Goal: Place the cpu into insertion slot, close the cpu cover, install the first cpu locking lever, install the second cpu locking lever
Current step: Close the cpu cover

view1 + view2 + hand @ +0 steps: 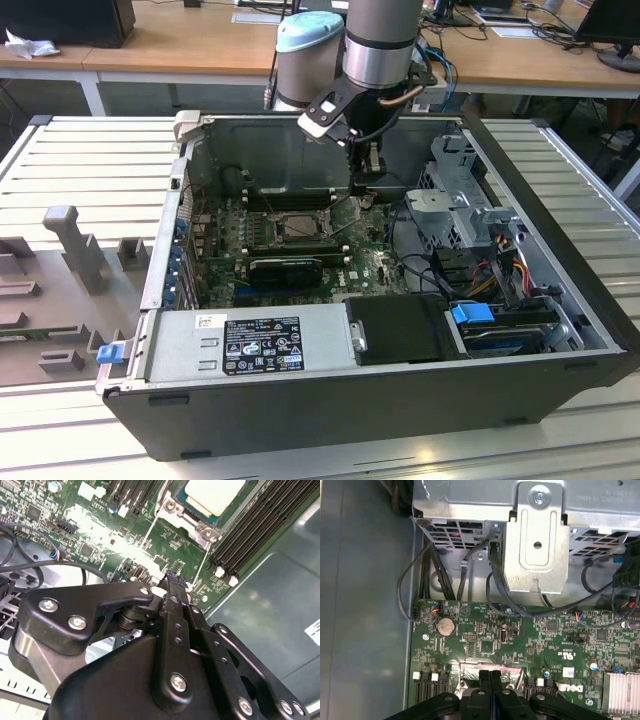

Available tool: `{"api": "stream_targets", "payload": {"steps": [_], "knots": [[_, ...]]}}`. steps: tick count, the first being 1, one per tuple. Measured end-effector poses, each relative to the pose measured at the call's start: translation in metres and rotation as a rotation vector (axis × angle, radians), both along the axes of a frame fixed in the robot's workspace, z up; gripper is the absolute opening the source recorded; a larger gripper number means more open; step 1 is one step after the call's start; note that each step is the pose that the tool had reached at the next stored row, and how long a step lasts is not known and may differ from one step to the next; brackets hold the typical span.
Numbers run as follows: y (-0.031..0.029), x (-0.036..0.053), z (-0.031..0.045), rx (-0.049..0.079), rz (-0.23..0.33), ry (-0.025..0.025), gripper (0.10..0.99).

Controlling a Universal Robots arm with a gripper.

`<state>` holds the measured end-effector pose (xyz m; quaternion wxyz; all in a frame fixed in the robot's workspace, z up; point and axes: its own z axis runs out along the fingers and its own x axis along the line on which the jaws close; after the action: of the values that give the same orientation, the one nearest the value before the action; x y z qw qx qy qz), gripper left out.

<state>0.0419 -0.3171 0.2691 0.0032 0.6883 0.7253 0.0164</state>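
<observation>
Computer case (pixel 330 400) on slatted table (pixel 80 150), insertion slot (pixel 297 226) inside it, gripper (pixel 368 185) raised just to the exterior view's right of the slot.

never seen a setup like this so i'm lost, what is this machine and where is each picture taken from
It is one robot arm reaching into an open computer case that lies on a slatted table. The exterior view looks on from outside. Both wrist views come from cameras riding on the arm, looking past its black gripper at the green circuit board. The second wrist view shows the pale square cpu seated on that board. The gripper's fingers are together, with nothing visible between them.
</observation>
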Motion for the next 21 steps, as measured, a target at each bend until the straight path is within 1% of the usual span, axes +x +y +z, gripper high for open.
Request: {"api": "stream_targets", "payload": {"steps": [3,6,10,13,18,21], "knots": [[0.0000,0.0009,-0.0005,0.000,0.000,0.0002,0.106],[0.0000,0.0023,-0.0031,0.000,0.002,0.0002,0.106],[0.0000,0.0041,-0.0061,0.000,0.025,0.0002,0.106],[0.0000,0.0062,-0.0069,0.000,0.028,0.0002,0.106],[0.0000,0.0142,-0.0091,0.000,0.030,0.0002,0.106],[0.0000,0.0170,-0.0122,0.000,0.031,0.0002,0.106]]}}
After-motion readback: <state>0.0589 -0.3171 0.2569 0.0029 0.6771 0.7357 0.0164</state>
